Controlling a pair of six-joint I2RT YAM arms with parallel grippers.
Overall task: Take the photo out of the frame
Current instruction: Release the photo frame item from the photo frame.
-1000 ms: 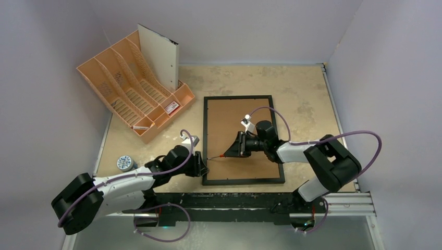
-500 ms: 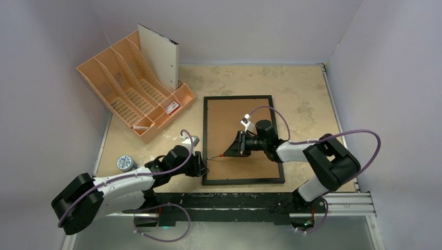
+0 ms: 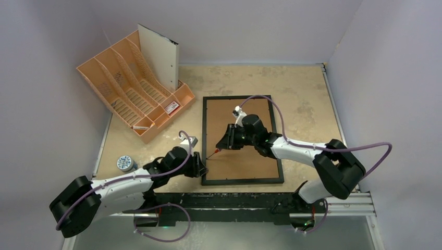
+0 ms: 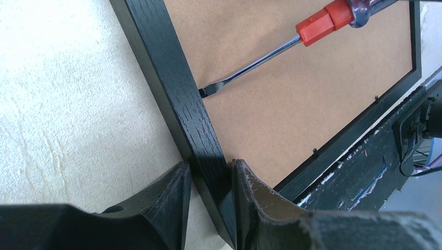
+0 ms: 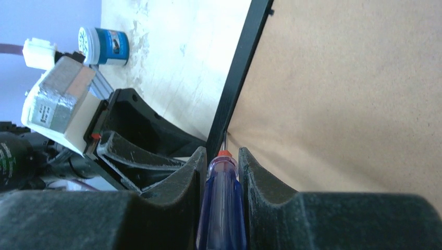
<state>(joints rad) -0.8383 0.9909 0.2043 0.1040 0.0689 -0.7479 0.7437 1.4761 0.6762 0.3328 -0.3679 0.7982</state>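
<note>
The black frame lies face down on the table, its brown backing board up. The photo is hidden under the board. My left gripper is shut on the frame's left rail near its front corner. My right gripper is shut on a screwdriver with a blue handle and red collar. Its flat tip touches the inner edge of the left rail where it meets the board. Small tabs stand along the frame's front rail.
An orange file organiser holding a white sheet stands at the back left. A small round blue-and-white tub sits behind my left arm. A black metal rail runs along the table's near edge.
My right arm has moved left and farther back over the board, carrying the screwdriver's handle along while its tip stays at the same spot on the left rail. My left gripper has stayed clamped on the rail.
</note>
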